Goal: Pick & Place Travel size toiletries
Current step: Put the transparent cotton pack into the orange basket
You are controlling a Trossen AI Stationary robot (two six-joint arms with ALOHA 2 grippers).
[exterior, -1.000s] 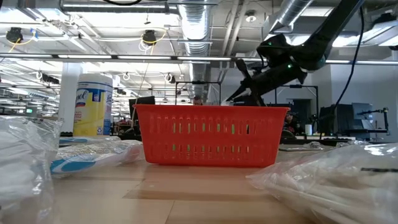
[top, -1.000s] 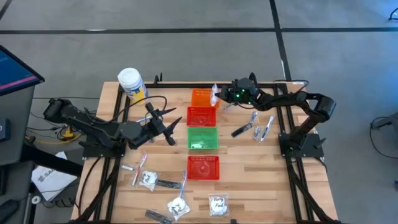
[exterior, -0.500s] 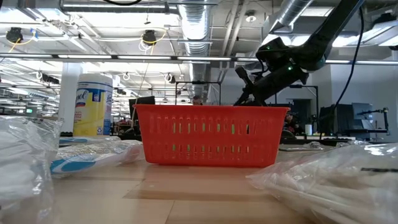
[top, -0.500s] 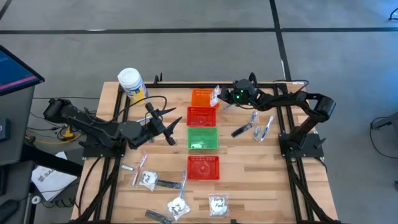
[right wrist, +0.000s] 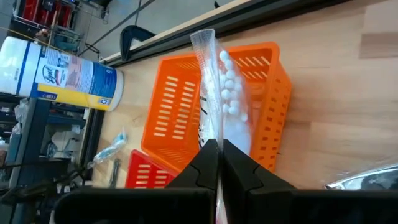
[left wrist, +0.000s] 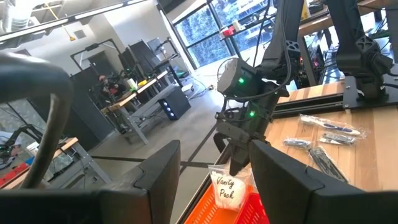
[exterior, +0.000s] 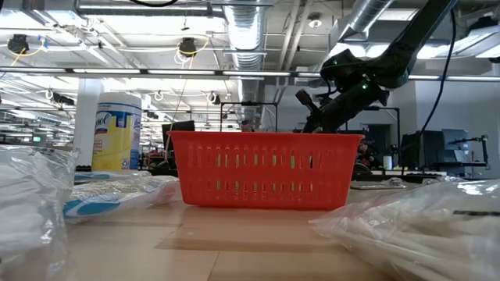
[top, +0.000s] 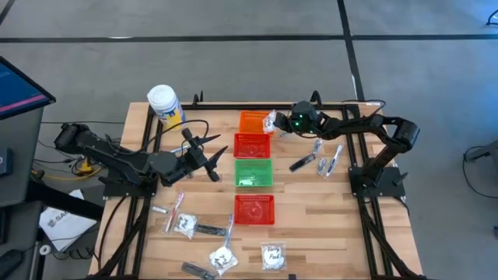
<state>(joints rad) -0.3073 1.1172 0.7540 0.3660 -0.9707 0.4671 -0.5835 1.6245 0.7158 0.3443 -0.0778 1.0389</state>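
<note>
My right gripper [top: 276, 122] is shut on a clear sachet [right wrist: 225, 93] filled with small white balls, which it holds over the orange basket [top: 250, 120] at the far end of the basket row. The left wrist view shows the sachet [left wrist: 227, 186] with dark print. My left gripper [top: 216, 158] hovers open, left of the red basket [top: 252, 145], holding nothing. Other toiletries lie flat on the table: sachets and strips [top: 187, 225] near the front left, and toothbrushes and tubes [top: 319, 155] right of the baskets. My right gripper pinches one end of the sachet [right wrist: 214, 135] between its two fingers [right wrist: 204, 163]. The fingers slant down from the table's right. The sachet hangs below them [left wrist: 225, 177] over the orange basket. I cannot tell whether its lower end touches the basket.
The orange basket, two red baskets and a green one [top: 254, 173] stand in a row down the table's middle; the nearest red one [exterior: 266, 168] fills the low view. A white jar with a yellow label [top: 165, 105] stands at the far left. Bagged items [exterior: 422, 226] lie near the front edge.
My right gripper has tipped its fingers further down over the orange basket and sunk a little, still shut on the sachet. The sachet has come lower, toward the basket.
</note>
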